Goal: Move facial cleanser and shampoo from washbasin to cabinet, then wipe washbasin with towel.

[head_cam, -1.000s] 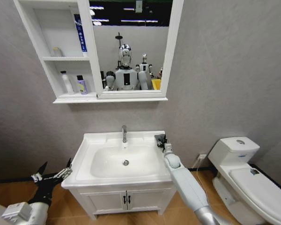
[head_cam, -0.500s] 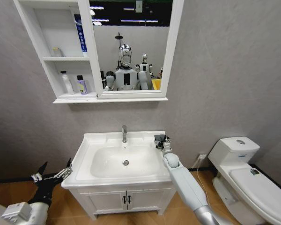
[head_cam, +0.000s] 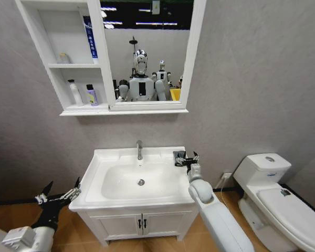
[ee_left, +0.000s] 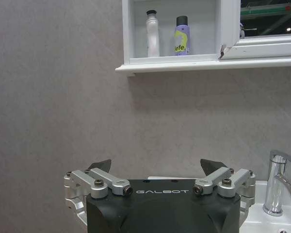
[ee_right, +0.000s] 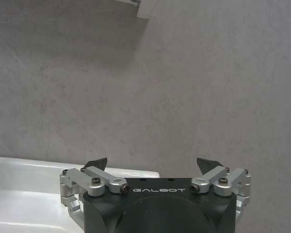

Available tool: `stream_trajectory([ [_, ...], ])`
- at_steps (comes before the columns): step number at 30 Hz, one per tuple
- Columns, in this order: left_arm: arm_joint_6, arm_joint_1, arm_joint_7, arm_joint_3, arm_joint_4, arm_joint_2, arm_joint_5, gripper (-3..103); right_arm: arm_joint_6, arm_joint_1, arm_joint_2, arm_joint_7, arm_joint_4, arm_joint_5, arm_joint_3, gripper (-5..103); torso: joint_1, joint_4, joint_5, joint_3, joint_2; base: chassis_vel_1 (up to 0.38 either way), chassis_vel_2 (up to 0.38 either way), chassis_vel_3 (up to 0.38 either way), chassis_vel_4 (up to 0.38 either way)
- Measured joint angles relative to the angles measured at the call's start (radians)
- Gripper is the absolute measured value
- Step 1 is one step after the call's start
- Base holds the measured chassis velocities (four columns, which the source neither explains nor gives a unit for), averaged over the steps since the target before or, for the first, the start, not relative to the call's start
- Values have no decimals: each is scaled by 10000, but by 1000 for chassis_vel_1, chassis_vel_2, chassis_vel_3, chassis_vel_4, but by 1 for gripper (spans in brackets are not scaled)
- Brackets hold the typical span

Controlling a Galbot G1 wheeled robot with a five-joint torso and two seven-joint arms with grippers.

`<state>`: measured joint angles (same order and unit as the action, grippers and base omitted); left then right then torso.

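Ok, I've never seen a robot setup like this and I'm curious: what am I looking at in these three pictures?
This is a wheeled robot with two arms, facing a bathroom. The wide picture comes from a camera on its head. The other two come from cameras on its wrists, so the black and silver claw in each is that arm's own end effector. The left end effector hangs open, low beside the white rectangular ceramic washbasin. The right end effector is open and holds nothing, at the basin's back right corner beside a small dark grey folded towel. Above, the white wall cabinet holds a white bottle and a purple bottle.
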<state>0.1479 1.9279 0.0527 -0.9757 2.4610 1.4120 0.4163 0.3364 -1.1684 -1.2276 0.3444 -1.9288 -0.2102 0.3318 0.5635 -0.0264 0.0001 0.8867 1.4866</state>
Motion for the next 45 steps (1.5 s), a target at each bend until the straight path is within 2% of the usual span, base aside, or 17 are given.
stream_trajectory([
  [7,0,0,0,0,0,0,0,100,744,-2347,99,184,-2709,-143,794,100,-1,-1,-1,-1,0,0,0,0,0],
  [15,0,0,0,0,0,0,0,100,1307,-3626,-229,364,-4211,434,754,100,0,0,-2,0,0,0,0,0,0],
  [29,0,0,0,0,0,0,0,100,1502,-4103,-385,436,-4600,908,571,100,1,0,0,1,-1,134,-120,-119,132],
  [39,1,0,0,0,0,0,0,100,1353,-4173,-295,441,-4640,932,550,100,-1,-1,1,1,0,270,-288,-271,276],
  [41,1,0,1,0,-1,0,0,100,1327,-4176,-240,441,-4634,927,493,100,0,1,-9,0,-1,344,-352,-349,342],
  [42,1,0,1,0,0,0,0,100,1326,-4170,-208,441,-4632,921,453,100,-2,0,2,0,0,357,-348,-347,344],
  [45,1,0,0,0,0,-1,0,100,1333,-4167,-141,440,-4643,900,382,100,-1,0,-1,1,0,374,-364,-382,360],
])
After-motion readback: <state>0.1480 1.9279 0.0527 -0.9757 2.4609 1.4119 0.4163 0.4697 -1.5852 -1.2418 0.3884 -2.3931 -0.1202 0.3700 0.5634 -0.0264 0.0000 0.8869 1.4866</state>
